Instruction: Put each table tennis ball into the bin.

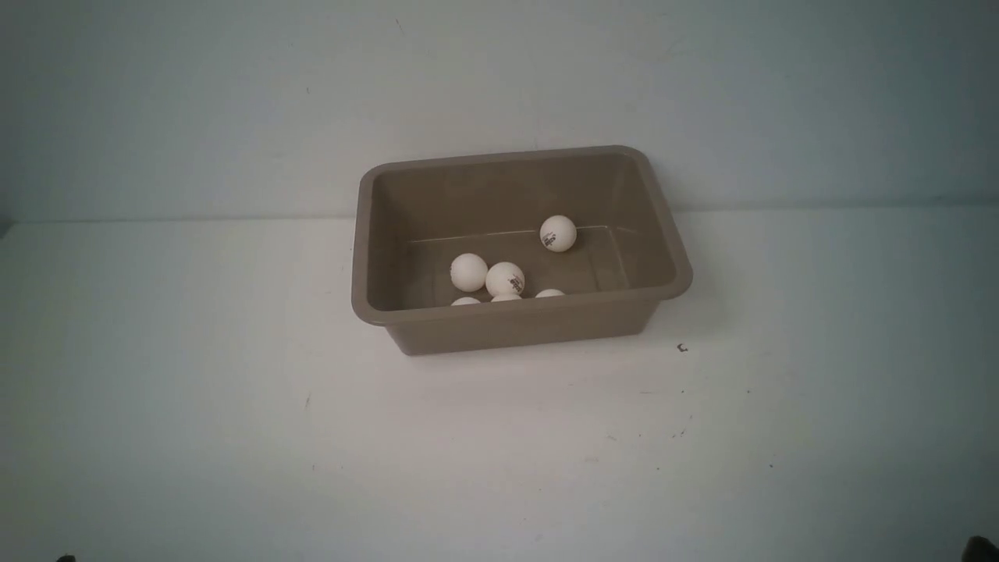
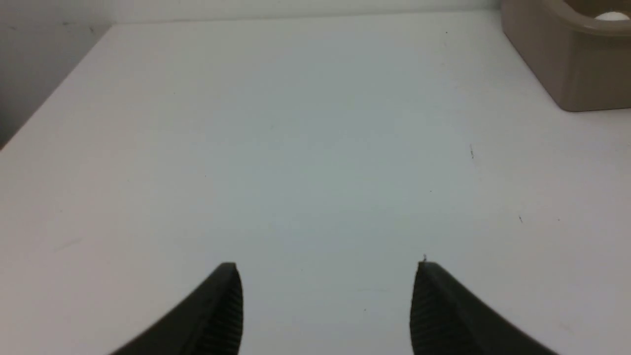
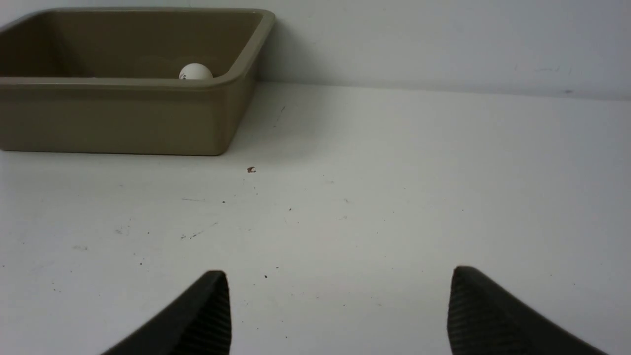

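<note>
The small matte white table tennis balls (image 1: pixel 505 279) lie inside the rectangular taupe-brown plastic bin (image 1: pixel 521 311): 3 show whole and 3 more peek over its near rim, at about 6 o'clock on its floor. None shows on the white surface (image 1: pixel 234 406), so the task looks finished. The left hand (image 2: pixel 328 308) and the right hand (image 3: pixel 340 313) each stand wide apart and empty, well clear of the bin. Best practice now: keep both back and leave the bin unbumped.
</note>
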Robot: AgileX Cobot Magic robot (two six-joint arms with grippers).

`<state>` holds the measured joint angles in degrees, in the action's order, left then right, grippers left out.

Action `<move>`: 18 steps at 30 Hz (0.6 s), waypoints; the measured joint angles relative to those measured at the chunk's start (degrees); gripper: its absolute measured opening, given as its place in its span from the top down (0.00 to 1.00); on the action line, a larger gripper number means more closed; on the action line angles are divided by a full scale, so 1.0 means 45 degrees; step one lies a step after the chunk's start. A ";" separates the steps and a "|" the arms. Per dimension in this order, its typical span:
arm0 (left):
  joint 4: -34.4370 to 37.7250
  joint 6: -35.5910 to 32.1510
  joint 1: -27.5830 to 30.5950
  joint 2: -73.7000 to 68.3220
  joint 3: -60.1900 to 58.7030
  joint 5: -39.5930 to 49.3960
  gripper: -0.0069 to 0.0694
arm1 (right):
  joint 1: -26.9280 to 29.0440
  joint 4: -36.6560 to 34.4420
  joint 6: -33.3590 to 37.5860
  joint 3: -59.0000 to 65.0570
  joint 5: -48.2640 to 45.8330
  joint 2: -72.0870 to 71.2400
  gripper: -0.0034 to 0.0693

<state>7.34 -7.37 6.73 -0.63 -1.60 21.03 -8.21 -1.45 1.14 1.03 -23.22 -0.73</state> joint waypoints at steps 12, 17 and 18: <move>0.0000 0.0000 0.0000 0.0277 0.0012 0.0170 0.37 | 0.0000 0.0000 0.0000 0.0000 0.0019 0.0000 0.22; 0.0000 0.0000 0.0000 0.0277 0.0012 0.0181 0.37 | 0.0000 0.0000 0.0000 0.0000 0.0019 0.0000 0.22; 0.0000 0.0000 0.0000 0.0277 0.0012 0.0181 0.37 | 0.0000 0.0000 0.0000 0.0000 0.0019 0.0000 0.22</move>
<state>7.34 -7.37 6.73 0.62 -1.54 21.84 -8.21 -1.45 1.14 1.03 -23.13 -0.73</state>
